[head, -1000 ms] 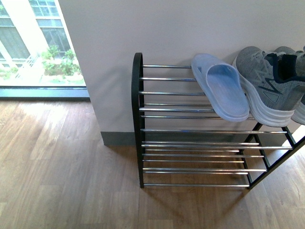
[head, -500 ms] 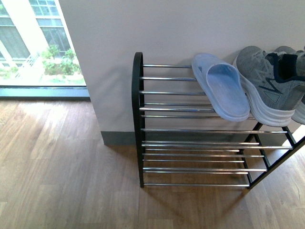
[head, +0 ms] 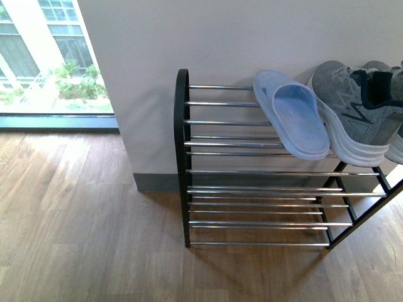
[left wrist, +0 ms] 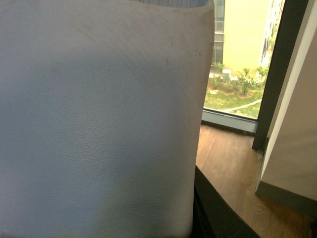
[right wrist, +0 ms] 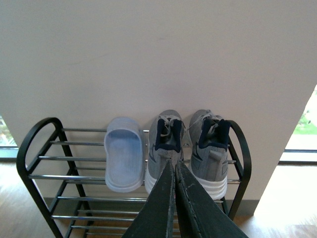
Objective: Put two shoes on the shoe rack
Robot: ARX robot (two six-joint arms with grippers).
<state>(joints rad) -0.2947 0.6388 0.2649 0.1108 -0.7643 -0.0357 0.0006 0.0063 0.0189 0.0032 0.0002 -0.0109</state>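
Where the rack stands: low multi-tier shoe rack with black arched metal side frames and thin chrome bars [head: 184, 157] [right wrist: 29, 148], on a brown wood-plank floor [head: 82, 233], its back against a plain pale wall [head: 208, 34].
Top tier, slide: one pale-blue rubber slide sandal [head: 291, 113] [right wrist: 123, 159] lies across the chrome bars near the middle of the tier, its heel end over the front bar; the stretch of tier from it to the left side frame is bare.
Top tier, sneakers: a grey knit lace-up sneaker with a thick white sole and dark lining [head: 349, 110] [right wrist: 165, 151] sits just beside the slide, touching or nearly touching it; a second grey sneaker of the same kind [right wrist: 210, 151] sits next to it at the right side frame, only partly seen in the front view.
Lower tiers: chrome bars only.
Right fingers: the dark fingers of the right gripper [right wrist: 175, 198] are pressed narrow, almost closed, with nothing between them; they sit in front of the rack, apart from it, in line with the gap between the two sneakers.
Left fingers: cannot tell; the left wrist view is filled by a pale, finely textured blue-grey surface [left wrist: 94, 119] close to the lens.
Beyond that surface: wood floor, a dark window frame [left wrist: 275, 74] and greenery outside.
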